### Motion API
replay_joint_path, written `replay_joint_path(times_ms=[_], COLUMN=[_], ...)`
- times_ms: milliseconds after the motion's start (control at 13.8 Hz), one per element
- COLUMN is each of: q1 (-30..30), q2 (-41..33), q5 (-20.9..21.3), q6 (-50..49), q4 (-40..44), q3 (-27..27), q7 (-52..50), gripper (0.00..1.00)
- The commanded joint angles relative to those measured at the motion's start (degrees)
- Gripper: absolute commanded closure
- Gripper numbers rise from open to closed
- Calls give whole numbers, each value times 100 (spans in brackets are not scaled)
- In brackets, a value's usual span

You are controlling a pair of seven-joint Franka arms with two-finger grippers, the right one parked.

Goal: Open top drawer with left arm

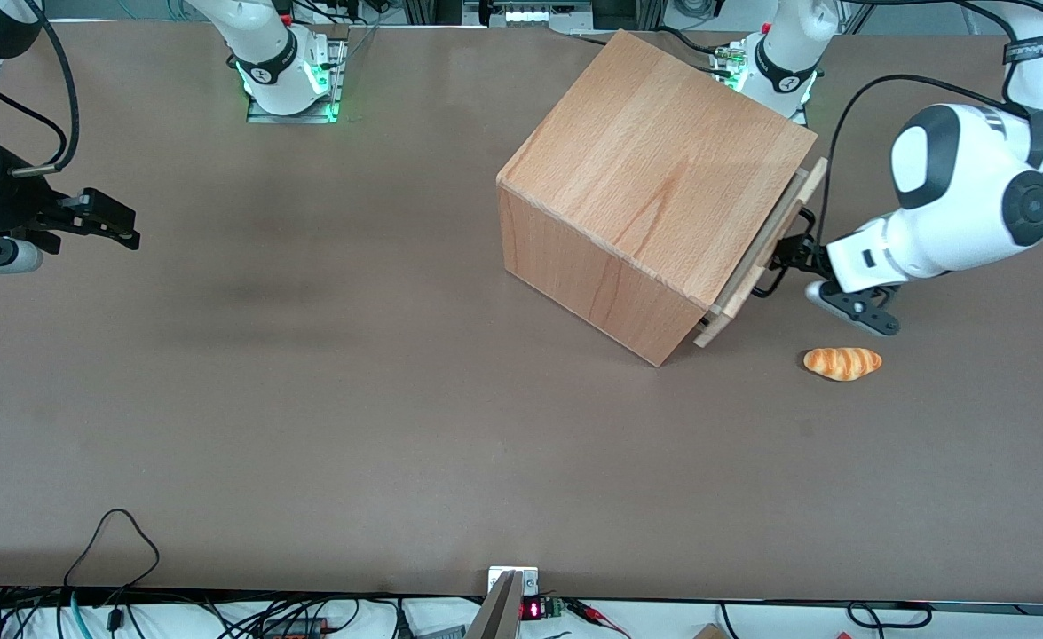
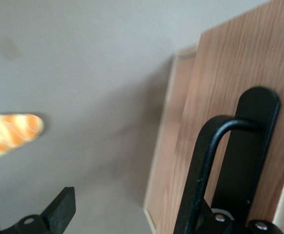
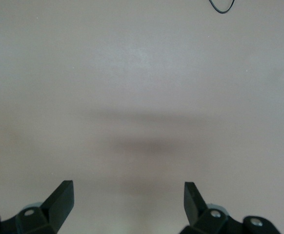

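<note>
The beech-wood cube cabinet [image 1: 654, 191] stands on the table, its front turned toward the working arm's end. The top drawer [image 1: 768, 240] shows as a thin front panel standing a little proud of the cabinet body. Its black U-shaped handle [image 1: 786, 262] is right at my left gripper [image 1: 796, 256]. In the left wrist view the drawer front [image 2: 230, 73] and handle [image 2: 208, 161] are very close. My gripper [image 2: 130, 207] is open: one finger [image 2: 61, 207] shows apart from the handle, and the handle hides the other.
A small toy bread loaf [image 1: 842, 362] lies on the brown table [image 1: 308, 399], nearer the front camera than my gripper; it also shows in the left wrist view [image 2: 10, 134]. Cables run along the table's front edge.
</note>
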Motion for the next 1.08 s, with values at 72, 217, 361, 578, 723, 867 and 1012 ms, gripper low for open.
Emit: replay_joint_path(times_ms=[72,217,361,578,723,867,1012], q1=[244,366,708,1026,1114,1114,1114], q2=[617,880,1092,1321,1321,1295,1233], q5=[-40,-75,-180,-189,-154,-145,-145], q6=[1129,1279,1279,1279,1271,1183,1052], q4=[124,352,589,923,1125,1389,1556], q3=[264,502,512,512,512,512,512], q7=[383,805,973,1378,1387,1396,1396], gripper=[0,0,0,0,0,0,0])
